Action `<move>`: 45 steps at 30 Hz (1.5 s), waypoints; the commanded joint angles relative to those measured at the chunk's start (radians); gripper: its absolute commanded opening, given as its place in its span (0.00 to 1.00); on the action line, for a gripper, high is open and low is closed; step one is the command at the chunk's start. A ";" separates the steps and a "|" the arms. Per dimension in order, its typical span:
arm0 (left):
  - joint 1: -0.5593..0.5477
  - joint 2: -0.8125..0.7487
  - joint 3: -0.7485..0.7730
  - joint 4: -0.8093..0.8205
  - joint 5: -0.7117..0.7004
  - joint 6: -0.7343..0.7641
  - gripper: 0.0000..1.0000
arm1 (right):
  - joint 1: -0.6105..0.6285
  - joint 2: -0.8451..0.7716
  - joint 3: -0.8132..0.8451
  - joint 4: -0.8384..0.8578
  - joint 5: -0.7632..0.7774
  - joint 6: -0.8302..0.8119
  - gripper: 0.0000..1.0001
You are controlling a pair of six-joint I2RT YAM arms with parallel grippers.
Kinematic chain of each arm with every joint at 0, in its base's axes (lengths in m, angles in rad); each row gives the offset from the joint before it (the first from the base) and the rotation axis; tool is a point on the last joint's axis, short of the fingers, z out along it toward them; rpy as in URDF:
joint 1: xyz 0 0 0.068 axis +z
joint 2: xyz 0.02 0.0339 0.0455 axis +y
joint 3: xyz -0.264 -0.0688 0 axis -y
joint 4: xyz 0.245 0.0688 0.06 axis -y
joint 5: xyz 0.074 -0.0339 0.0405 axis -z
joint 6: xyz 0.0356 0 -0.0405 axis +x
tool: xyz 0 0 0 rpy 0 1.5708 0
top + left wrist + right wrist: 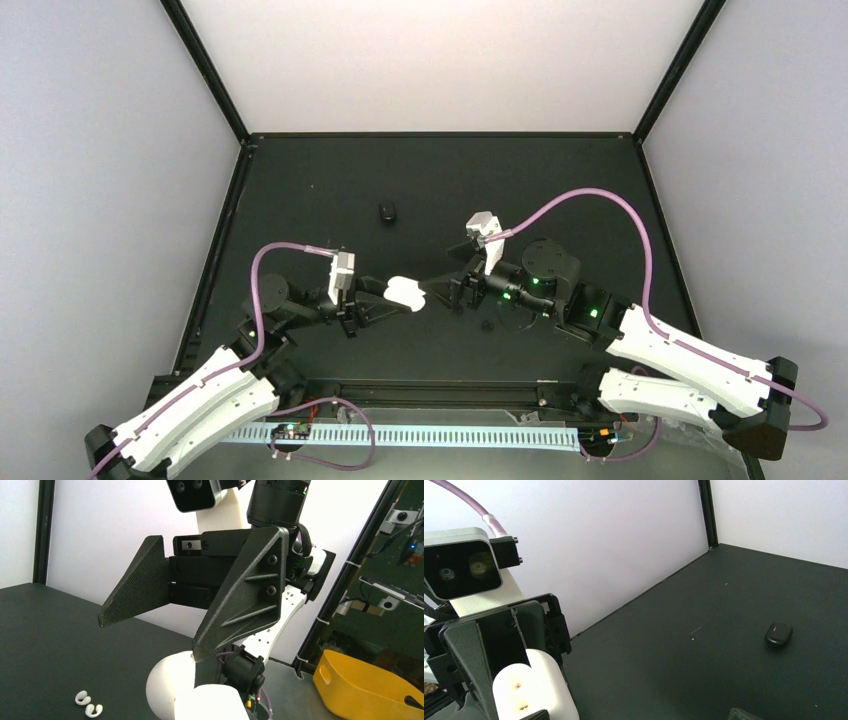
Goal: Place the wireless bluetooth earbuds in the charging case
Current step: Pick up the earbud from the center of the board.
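Observation:
My left gripper is shut on a white charging case and holds it above the table's middle. In the left wrist view the case fills the bottom edge with its rounded lid swung open. My right gripper faces it, open and empty. One of its fingertips touches the top edge of the lid. Two white earbuds lie on the mat below. A shut black case lies farther back and also shows in the right wrist view. The black earbuds cannot be made out for sure.
A small dark item lies on the mat under the right wrist. A yellow bin stands beyond the table's right side. White walls with black frame posts enclose the black mat.

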 commanded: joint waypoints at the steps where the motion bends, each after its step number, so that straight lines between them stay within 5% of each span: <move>1: -0.002 -0.022 0.033 -0.002 0.014 0.013 0.02 | -0.001 0.002 0.015 -0.004 0.038 0.018 0.94; 10: -0.002 -0.053 0.022 -0.035 -0.048 0.018 0.02 | -0.001 -0.060 -0.007 0.025 0.012 0.021 0.94; 16: -0.003 -0.068 0.023 -0.044 -0.072 0.017 0.01 | -0.014 -0.105 -0.017 -0.012 0.178 0.057 0.94; 23: -0.003 -0.092 0.011 -0.069 -0.101 0.014 0.02 | -0.265 -0.132 -0.164 -0.125 0.332 0.281 0.93; 27: -0.003 -0.104 -0.005 -0.071 -0.117 0.009 0.01 | -0.480 -0.155 -0.342 -0.110 0.255 0.381 0.90; 31: -0.003 -0.105 -0.006 -0.074 -0.121 0.015 0.01 | -0.581 -0.074 -0.422 -0.071 0.157 0.406 0.87; 45: -0.002 -0.131 -0.027 -0.094 -0.130 0.026 0.01 | -0.586 0.277 -0.444 0.098 0.036 0.386 0.85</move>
